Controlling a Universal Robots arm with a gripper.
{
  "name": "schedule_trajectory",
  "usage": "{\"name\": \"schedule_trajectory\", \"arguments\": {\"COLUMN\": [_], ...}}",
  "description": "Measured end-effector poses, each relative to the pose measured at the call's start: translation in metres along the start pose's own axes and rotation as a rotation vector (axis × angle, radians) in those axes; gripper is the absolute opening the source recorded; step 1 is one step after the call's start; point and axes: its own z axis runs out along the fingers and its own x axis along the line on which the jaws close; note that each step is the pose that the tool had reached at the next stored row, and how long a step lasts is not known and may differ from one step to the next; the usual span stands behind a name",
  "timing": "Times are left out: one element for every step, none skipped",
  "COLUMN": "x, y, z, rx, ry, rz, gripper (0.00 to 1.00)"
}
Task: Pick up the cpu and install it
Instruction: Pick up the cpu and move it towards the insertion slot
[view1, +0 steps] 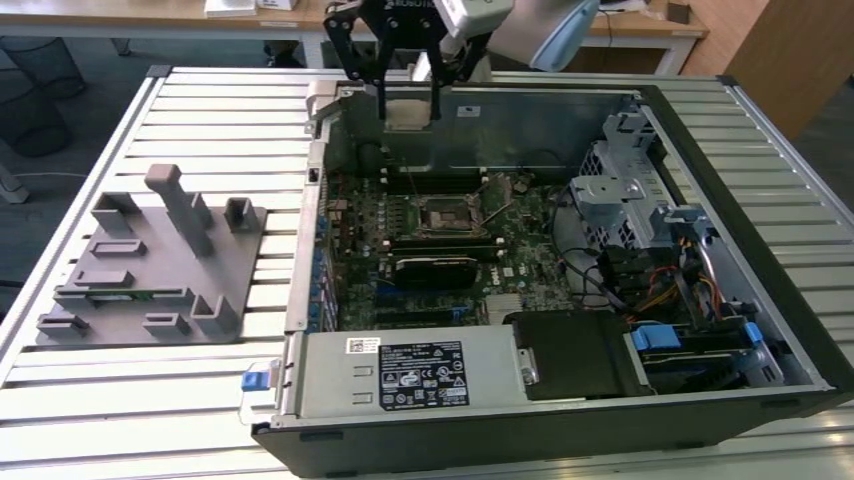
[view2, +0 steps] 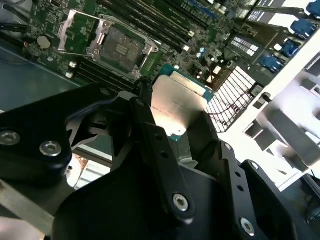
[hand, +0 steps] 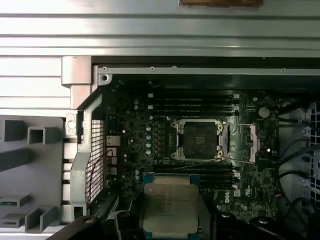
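Carrying the cpu (view1: 407, 114) level, shiny lid uppermost, pinched by two opposite edges in the hand (view1: 410, 104), closed in only to the chip's width and on nothing else. Dark fingers (view2: 152, 140) set against the chip's sides in the second wrist view, probably to spare the contacts beneath and to leave lid and corners free for lining up. Held aloft over the far end of the open computer case (view1: 561, 105), near its back wall, clear of the motherboard (view1: 400, 200) below and not yet seated. Socket (view1: 445, 213) well apart from the chip, nearer the middle of the board; in the first wrist view, socket (hand: 197, 140) bare and load plate (hand: 252, 142) swung aside, so apparently left ready to receive the part. Level carriage judged to match the flat lie of the socket. Case lying on its side, lid off, giving access from above. Grey fixture (view1: 147, 270) resting on the slatted surface (view1: 134, 400) at the exterior view's left, well apart from the case.
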Motion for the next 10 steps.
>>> {"name": "schedule_trajectory", "arguments": {"x": [-0.0026,-0.0059,-0.0096,-0.0129,-0.0153,-0.018,-0.0203,-0.0223,-0.0245,-0.0269], "y": [0.0008,0.0018,0.0025,0.0031,0.0034,0.0037,0.004,0.0041,0.0041,0.0042], "z": [0.0007,0.0013,0.0018,0.0022,0.0026,0.0029,0.0031,0.0034,0.0035,0.0035], "rx": [-0.0001,0.0,0.0001,0.0001,0.0001,0.0001,0.0001,0.0,0.0,0.0001], "ry": [-0.0001,0.0,0.0,0.0,0.0001,0.0,0.0,0.0,0.0,0.0], "rz": [0.0,0.0,0.0,0.0,0.0,0.0,0.0,0.0,0.0,0.0], "gripper": [0.53,0.53,0.53,0.53,0.53,0.53,0.53,0.53,0.53,0.53]}}
